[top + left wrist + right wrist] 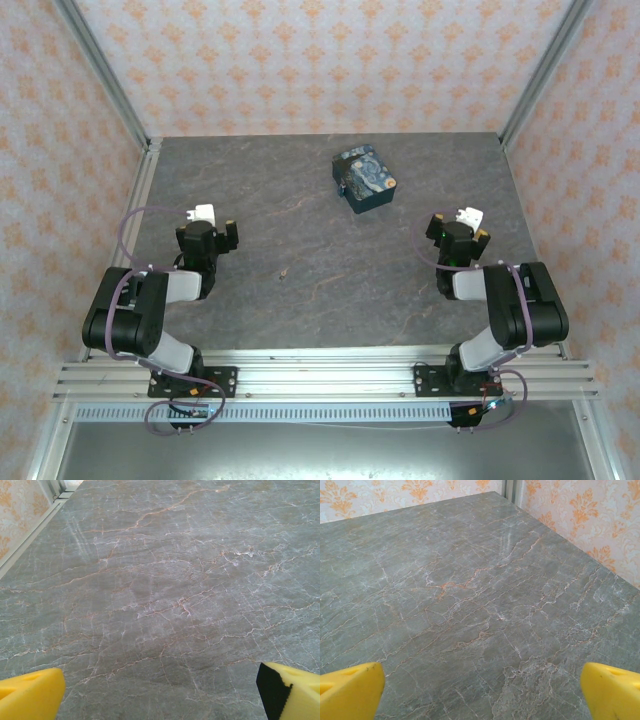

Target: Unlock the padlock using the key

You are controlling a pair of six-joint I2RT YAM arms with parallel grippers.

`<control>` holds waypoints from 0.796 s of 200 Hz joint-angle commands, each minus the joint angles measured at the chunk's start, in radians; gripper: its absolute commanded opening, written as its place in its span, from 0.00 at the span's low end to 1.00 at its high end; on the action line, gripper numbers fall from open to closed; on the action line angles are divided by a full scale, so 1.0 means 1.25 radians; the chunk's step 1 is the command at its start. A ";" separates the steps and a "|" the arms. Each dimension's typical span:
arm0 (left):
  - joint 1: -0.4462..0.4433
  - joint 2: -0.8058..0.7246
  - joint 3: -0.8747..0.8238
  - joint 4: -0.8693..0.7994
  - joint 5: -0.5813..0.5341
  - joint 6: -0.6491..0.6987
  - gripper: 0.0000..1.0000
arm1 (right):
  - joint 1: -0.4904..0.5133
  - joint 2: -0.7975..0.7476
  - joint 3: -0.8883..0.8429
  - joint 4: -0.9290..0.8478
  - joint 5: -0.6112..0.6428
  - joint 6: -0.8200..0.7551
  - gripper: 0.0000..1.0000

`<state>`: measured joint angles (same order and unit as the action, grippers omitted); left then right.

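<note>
Both sets of jaws are hanging wide, released, holding nothing. A tiny speck (pixel 285 272) is lying on the counter (pixel 380 300), well apart from the blue tin (pixel 365 180), possibly the padlock, too small to tell. Expecting light, hard, slippery metal; I'd be pinching its flat body sides.

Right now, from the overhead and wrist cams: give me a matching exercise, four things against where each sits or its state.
Things:
1. blue swirl-painted rectangular tin
2. left gripper, yellow fingertips
3. right gripper, yellow fingertips
4. tiny dark speck, too small to identify

Places or states:
a. open, over the right side of the grey marbled table
b. middle of the table, slightly left of centre
c. far half of the table, right of centre
d. open, over the table's left side

Pairs: 1-c, 2-d, 3-a, 4-b.
</note>
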<state>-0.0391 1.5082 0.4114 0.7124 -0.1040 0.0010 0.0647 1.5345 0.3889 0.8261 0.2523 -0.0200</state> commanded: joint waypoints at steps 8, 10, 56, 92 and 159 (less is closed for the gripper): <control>-0.006 -0.009 0.014 0.018 0.006 0.008 1.00 | -0.001 -0.008 0.007 -0.003 -0.007 0.010 1.00; -0.005 -0.009 0.014 0.018 0.006 0.008 1.00 | 0.000 -0.009 0.007 -0.003 -0.007 0.009 1.00; -0.004 -0.009 0.014 0.018 0.006 0.008 1.00 | 0.000 -0.008 0.008 -0.004 -0.007 0.010 1.00; -0.004 -0.009 0.015 0.018 0.006 0.008 1.00 | 0.000 -0.009 0.007 -0.003 -0.008 0.010 1.00; -0.004 -0.109 0.213 -0.360 -0.012 -0.024 1.00 | 0.000 -0.073 0.073 -0.168 -0.080 -0.023 1.00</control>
<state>-0.0391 1.4399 0.5400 0.4831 -0.1116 -0.0040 0.0647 1.5162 0.4046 0.7670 0.1883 -0.0319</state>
